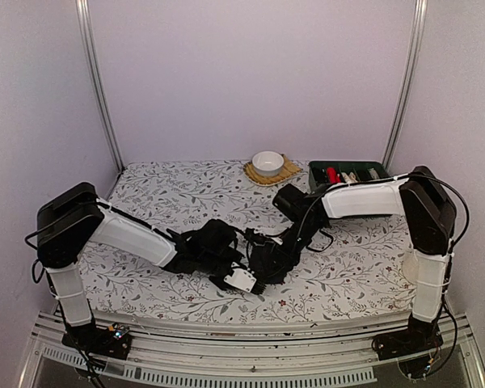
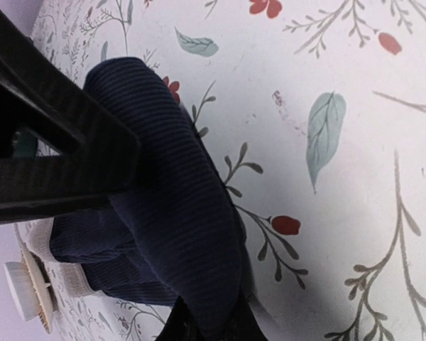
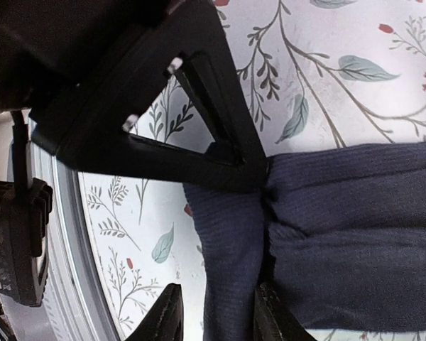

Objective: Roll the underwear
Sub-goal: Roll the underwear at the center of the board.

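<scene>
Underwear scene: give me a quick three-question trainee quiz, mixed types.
1. True or false: the white bowl sits on the underwear.
2. The green bin is at the table's: A near left, B far right, C centre?
3. Fill in: the left gripper is pinching ___.
Key: 1 false; 2 B; 3 the underwear.

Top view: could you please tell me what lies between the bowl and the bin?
The woven mat under the bowl, then a narrow strip of bare floral tablecloth before the bin; the top view shows it.
</scene>
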Controlling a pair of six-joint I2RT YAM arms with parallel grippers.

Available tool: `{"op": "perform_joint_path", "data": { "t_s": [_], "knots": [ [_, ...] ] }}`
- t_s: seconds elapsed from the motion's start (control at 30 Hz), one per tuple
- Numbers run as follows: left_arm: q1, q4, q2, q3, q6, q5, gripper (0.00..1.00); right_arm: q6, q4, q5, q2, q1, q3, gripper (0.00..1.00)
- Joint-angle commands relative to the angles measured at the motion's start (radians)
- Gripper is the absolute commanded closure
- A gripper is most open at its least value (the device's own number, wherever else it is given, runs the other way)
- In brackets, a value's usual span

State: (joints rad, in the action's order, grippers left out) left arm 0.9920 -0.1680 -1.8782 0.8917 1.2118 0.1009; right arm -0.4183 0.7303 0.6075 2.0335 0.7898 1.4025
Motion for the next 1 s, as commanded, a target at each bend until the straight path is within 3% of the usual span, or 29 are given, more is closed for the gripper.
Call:
{"op": "perform_joint_path", "data": {
  "t_s": [0.0,0.2,0.4,0.57,0.77,0.97],
  "knots": [
    [-0.016,0.297,-0.046,0.080,-0.087,0.092,1.00,0.048,-0.108,-0.083,-0.158,-0.006,-0.091,0.64],
    [-0.054,0.478,-0.127,0.202,-0.161,0.174,1.00,0.113,-0.249,-0.197,-0.353,0.003,-0.275,0.59],
    [-0.116,0.715,-0.226,0.389,-0.222,0.318,1.00,0.111,-0.458,-0.487,-0.564,0.132,-0.512,0.56],
    [-0.144,0.831,-0.291,0.496,-0.256,0.380,1.00,0.122,-0.577,-0.636,-0.692,0.187,-0.644,0.55],
    [-0.186,1.011,-0.393,0.662,-0.282,0.485,1.00,0.041,-0.688,-0.845,-0.719,0.320,-0.726,0.55],
    [-0.218,1.149,-0.491,0.804,-0.301,0.540,1.00,-0.074,-0.800,-0.960,-0.621,0.405,-0.728,0.54]
  ]
}}
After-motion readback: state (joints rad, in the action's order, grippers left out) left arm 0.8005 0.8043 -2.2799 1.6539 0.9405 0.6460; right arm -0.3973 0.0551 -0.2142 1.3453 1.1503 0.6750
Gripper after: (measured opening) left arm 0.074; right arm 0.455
